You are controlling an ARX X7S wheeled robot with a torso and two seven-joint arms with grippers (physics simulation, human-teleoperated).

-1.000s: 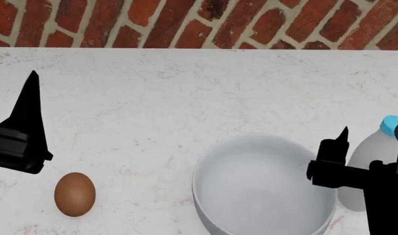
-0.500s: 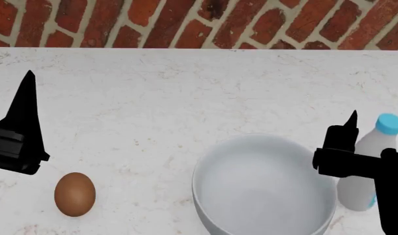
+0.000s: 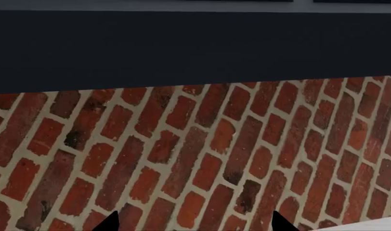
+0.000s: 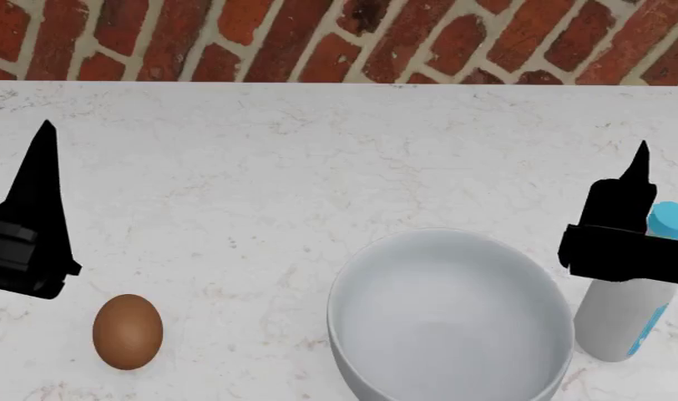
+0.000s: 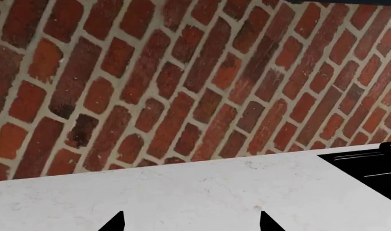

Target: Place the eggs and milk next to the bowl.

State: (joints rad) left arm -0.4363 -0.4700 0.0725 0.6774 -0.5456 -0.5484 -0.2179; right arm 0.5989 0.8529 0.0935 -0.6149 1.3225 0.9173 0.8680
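The right gripper [image 4: 634, 205] is held above the worktop [image 4: 316, 159] just beside the milk [image 4: 634, 313], and its jaws are seen spread in the right wrist view, with nothing between the two dark tips — only brick wall [image 5: 182, 72] and bare worktop lie ahead of them. The milk stands upright, its blue cap partly hidden behind the gripper body, and its base is right against the rim of the bowl [image 4: 451, 317] on the bowl's right side; whether the two touch cannot be told. That half of the task is judged done.

The left gripper [image 4: 38, 217] is raised over the worktop's left part, and its tips are likewise apart in the left wrist view, holding nothing and pointed at the brick wall. The egg [image 4: 128, 331] lies on the worktop just below that gripper in the head view, well apart from the bowl, with open worktop between them.

The egg is therefore judged to be the step in hand. The next move calls for the left gripper to be lowered over the egg, closed gently around its narrow sides — a smooth oval is likely to roll or slip — and then carried to the bowl's left side.
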